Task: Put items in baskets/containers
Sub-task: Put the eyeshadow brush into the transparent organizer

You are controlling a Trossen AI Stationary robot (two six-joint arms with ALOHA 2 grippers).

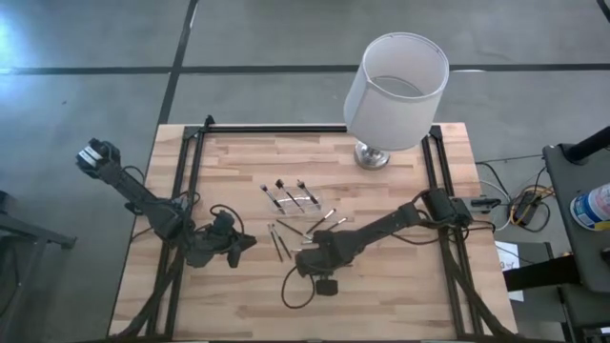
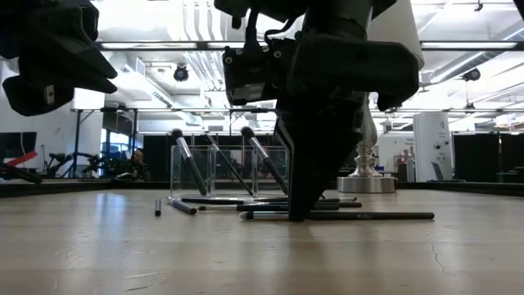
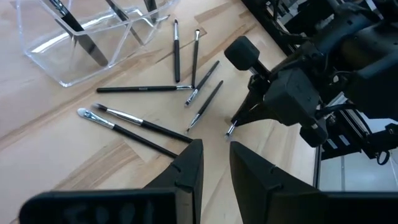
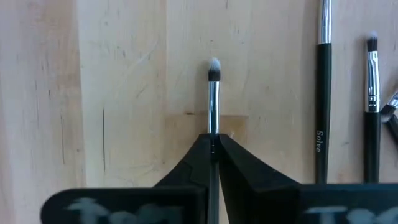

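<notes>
The brush (image 4: 212,93) lies flat on the table, just in front of the clear tray (image 1: 288,197), and my right gripper (image 4: 213,148) is pinching its thin handle so that I can lift it there.

One legible marking found: light lettering along the black handle of a brush (image 4: 323,112) lying on the counter, right wrist view; it appears to read "Solve", reading uncertain. A similar brush (image 3: 142,89) carries small print, too fine to read.
</notes>
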